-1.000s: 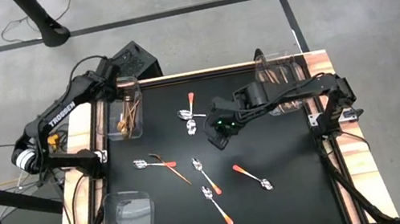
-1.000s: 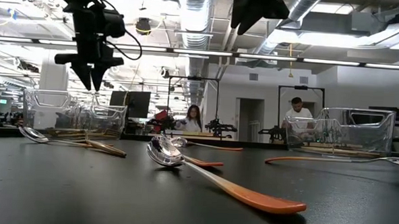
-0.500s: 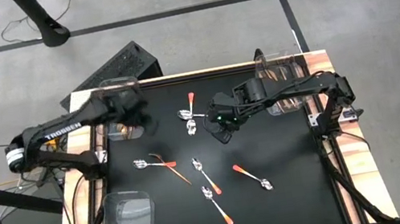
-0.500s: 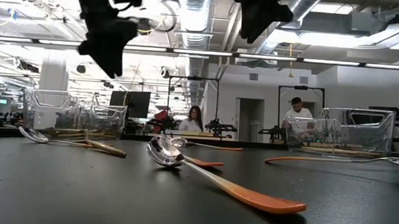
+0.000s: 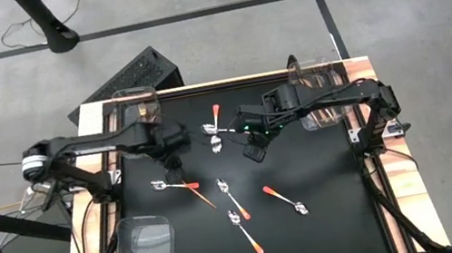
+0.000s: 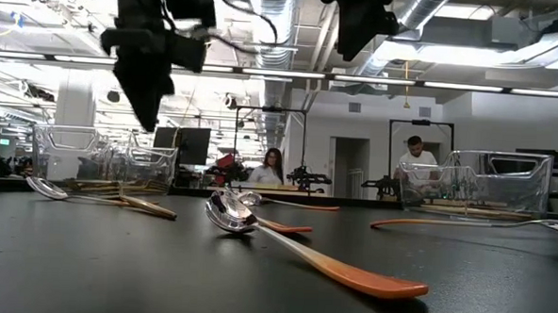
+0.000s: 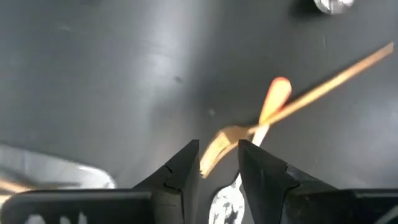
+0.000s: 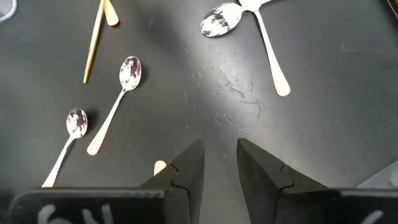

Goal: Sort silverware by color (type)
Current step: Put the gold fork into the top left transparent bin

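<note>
My left gripper (image 5: pixel 173 161) over fork (image 7: pixel 219 145) crossed with spoon (image 5: pixel 162 186) (left-centre of counter (image 5: pixel 334 219)), jaws parted, empty. My right gripper (image 5: pixel 254 151) mid-counter near two far spoons (image 5: pixel 212 134), jaws parted, empty.

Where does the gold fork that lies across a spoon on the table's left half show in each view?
High view: gold fork, left of centre, lying diagonally.
Low view: at the left, flat on the table.
Left wrist view: mid-picture, tines nearest the camera.
Right wrist view: only its handle, at the picture's edge.
Shared landmark: the orange-handled spoon it crosses.
</note>
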